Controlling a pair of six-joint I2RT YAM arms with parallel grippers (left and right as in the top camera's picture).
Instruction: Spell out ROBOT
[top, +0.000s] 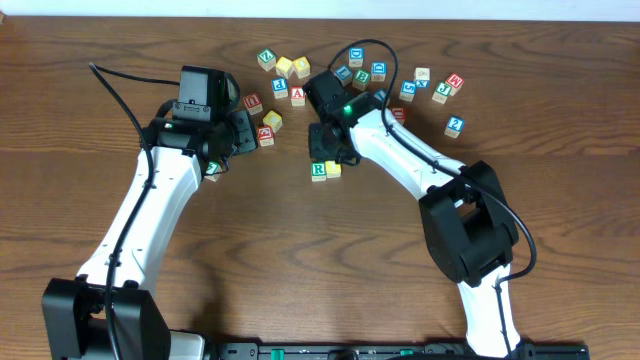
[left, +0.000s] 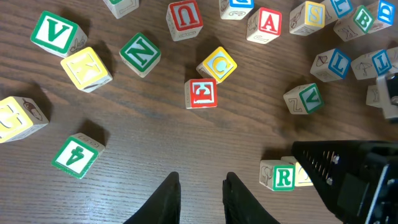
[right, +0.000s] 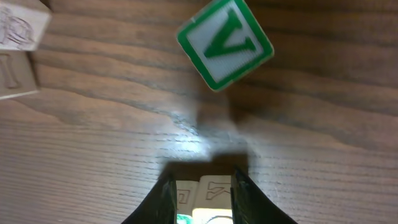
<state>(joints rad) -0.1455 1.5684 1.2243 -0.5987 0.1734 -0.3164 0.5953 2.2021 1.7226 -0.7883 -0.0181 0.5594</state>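
Table (top: 560, 200): brown wood, carrying everything listed below.
Left arm (top: 150, 210): mine, white and black, reaching in from the near edge. It ends well off to my left of the R cube (top: 318, 170).
Right arm (top: 410, 155): mine, bent in from my right, with its wrist hanging just beyond the R cube.
Left gripper (left: 201, 180): released. The 2 fingers stand a narrow gap apart with only bare wood between them, well apart from the R cube.
Right gripper (right: 203, 179): released as far as I can see. The gap is as narrow as the left's, and the side faces of the R cube and its neighbour show through it. I cannot tell whether a fingertip touches either of them.
Loose cubes (top: 378, 70): scattered in a band beyond the R cube, on the side away from my bases.
R cube: green frame, letter up, on the near side of that band.
Yellow cube (top: 333, 168): touching the R cube on my right of it, the 2 in a row.
V cube (right: 224, 40): green frame, turned askew, just beyond the R cube.
B cube (left: 364, 18): green frame, well beyond the R cube and toward my right, among blue-framed cubes.
A cube (top: 298, 95): red frame, beyond the R cube and slightly to my left.
Remaining letters: too small for me to read among the loose cubes.
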